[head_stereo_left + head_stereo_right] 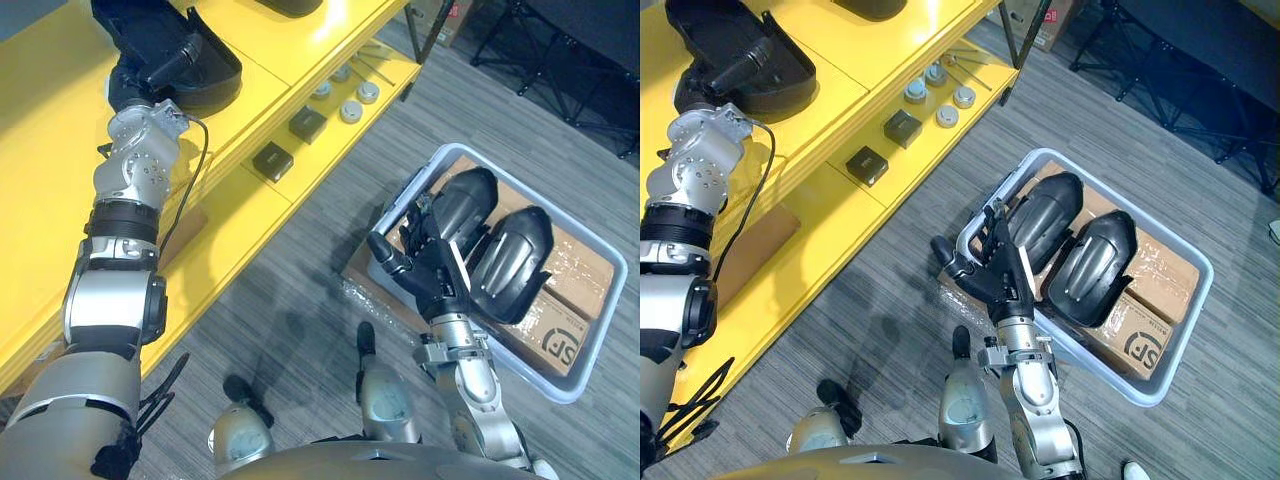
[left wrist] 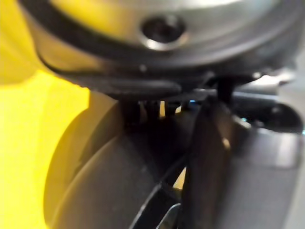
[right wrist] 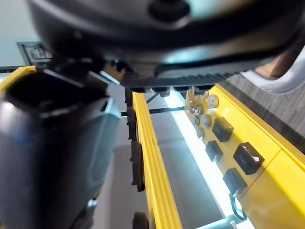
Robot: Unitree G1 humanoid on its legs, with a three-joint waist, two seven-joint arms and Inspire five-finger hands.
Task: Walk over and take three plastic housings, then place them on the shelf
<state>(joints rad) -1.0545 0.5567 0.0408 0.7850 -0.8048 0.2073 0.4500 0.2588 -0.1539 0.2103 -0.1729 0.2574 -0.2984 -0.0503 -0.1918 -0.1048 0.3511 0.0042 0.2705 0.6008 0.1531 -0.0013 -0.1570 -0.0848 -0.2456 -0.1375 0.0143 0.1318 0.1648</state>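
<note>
One black plastic housing is lying on the yellow shelf at the left hand; I cannot tell that hand's grip. Two remaining dark housings are sitting in the pale plastic bin on the floor. The right hand is open in the air near the bin, and it is empty.

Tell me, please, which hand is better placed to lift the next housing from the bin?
The right hand: it is open and empty near the bin, while the left hand is up at the shelved housing on the yellow shelf, away from the bin.
</note>
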